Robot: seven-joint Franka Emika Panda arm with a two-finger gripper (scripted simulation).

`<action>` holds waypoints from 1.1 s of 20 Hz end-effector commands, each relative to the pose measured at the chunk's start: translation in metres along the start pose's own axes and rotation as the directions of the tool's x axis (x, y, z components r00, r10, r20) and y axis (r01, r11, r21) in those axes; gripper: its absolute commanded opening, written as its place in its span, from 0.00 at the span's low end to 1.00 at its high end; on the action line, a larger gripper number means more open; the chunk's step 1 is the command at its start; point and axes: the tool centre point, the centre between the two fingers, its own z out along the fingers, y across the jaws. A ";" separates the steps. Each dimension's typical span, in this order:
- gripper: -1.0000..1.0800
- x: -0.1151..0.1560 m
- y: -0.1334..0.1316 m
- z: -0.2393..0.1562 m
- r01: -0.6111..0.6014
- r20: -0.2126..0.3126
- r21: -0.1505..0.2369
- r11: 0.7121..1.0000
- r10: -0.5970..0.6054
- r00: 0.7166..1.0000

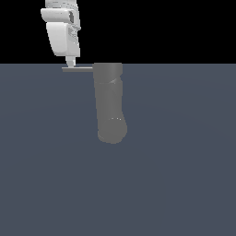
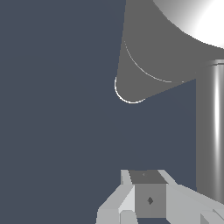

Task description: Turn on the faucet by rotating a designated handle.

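The faucet (image 1: 109, 103) is a thick matte grey body with a rounded end, lying in the middle of the exterior view. Its handle (image 1: 78, 69) is a thin grey bar sticking out of the body's top toward the exterior view's left. My white gripper (image 1: 70, 64) comes down from above, its tips touching the top of the bar near its outer end. In the wrist view the faucet (image 2: 153, 57) tapers to a rounded tip and the handle (image 2: 214, 131) runs as a shiny rod close beside my gripper (image 2: 150, 192). The fingers look closed together with nothing between them.
A flat, dark blue-grey floor (image 1: 184, 175) spreads around the faucet in both views. Above its far edge the exterior view is black. No other objects show.
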 end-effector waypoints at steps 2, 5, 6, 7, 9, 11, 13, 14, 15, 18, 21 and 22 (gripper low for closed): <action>0.00 0.000 0.009 0.000 0.000 0.000 0.000 1.000 0.000 1.000; 0.00 0.001 0.018 0.000 0.000 0.000 0.000 1.000 0.000 1.000; 0.00 0.001 0.021 0.000 0.000 0.000 0.000 1.000 0.000 1.000; 0.00 0.001 0.024 0.000 0.000 0.000 0.000 1.000 0.000 1.000; 0.00 0.001 0.030 0.000 0.000 0.000 0.000 1.000 0.000 1.000; 0.00 0.002 0.036 0.000 0.000 0.000 0.000 1.000 0.000 1.000; 0.00 0.002 0.042 0.000 -0.001 0.000 0.001 1.000 0.001 1.000; 0.00 0.003 0.045 0.000 -0.001 0.000 0.001 1.000 0.001 1.000; 0.00 0.003 0.048 0.000 -0.001 0.000 0.001 1.000 0.001 1.000; 0.00 0.003 0.057 0.000 -0.001 0.000 0.001 1.000 0.001 1.000; 0.00 0.004 0.067 0.000 -0.001 0.000 0.001 1.000 0.001 1.000; 0.00 0.004 0.070 0.000 -0.001 0.000 0.001 1.000 0.001 1.000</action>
